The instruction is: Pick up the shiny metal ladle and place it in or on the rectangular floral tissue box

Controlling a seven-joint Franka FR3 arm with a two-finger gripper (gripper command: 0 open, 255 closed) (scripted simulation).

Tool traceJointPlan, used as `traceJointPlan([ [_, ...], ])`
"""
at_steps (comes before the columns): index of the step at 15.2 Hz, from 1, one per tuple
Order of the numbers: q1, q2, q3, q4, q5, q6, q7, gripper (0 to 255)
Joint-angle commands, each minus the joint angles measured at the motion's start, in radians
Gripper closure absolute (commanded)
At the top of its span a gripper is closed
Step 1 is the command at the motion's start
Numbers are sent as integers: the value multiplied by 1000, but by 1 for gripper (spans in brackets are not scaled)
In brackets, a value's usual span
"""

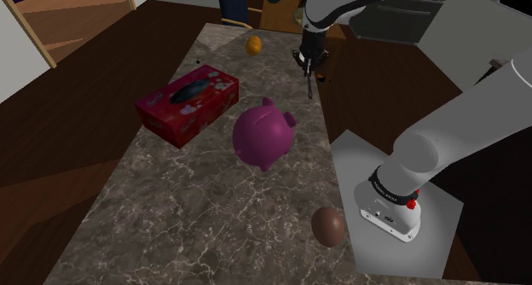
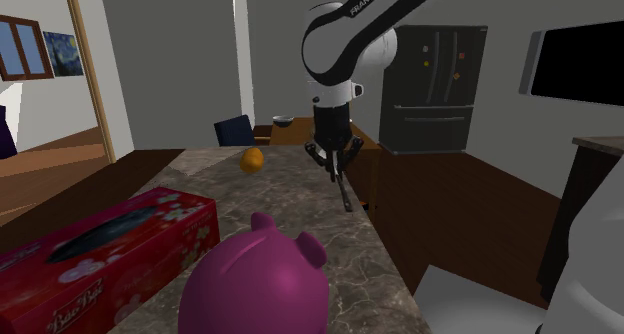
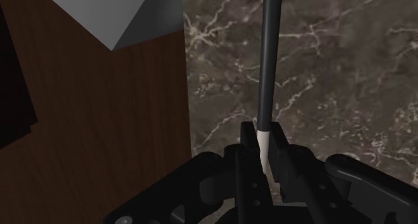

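1. Hanging nearly straight down from the hand [image 1: 309, 63], the ladle [image 1: 309, 85] shows as a thin dark stem. The two fingers are closed narrowly on its pale upper end, as the wrist view makes plain [image 3: 269, 68].
2. The ladle sits over the desk [image 1: 196, 215] near its edge on the shoulder view's right. It appears to be clear of the surface. I cannot make out its bowl.
3. Gripping at the very end lets the long stem dangle below. That probably suits a carry over the other things, though the stem could swing or pivot in so small a clasp.
4. The red floral tissue box [image 1: 187, 108] lies flat on the desk, well apart from the hand, toward the shoulder view's left. Its dark slot faces up, so the broad top is an easy landing place.
5. A magenta piggy bank [image 1: 263, 136] stands just beside the box on the stand's side. A small orange thing [image 1: 253, 45] sits between the hand and the desk's far end.
6. Judging by this, the pick-up is done and the carry to the box remains. The path should stay clear of the piggy bank.
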Motion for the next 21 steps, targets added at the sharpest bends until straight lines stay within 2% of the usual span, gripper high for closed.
traceJointPlan([
  [1, 0, -16, -1, 15, 3, -31, -5, 255],
  [17, 2, -69, -5, 174, 14, -242, -28, 255],
  [21, 40, -23, 58, 228, 30, -258, 68, 255],
])
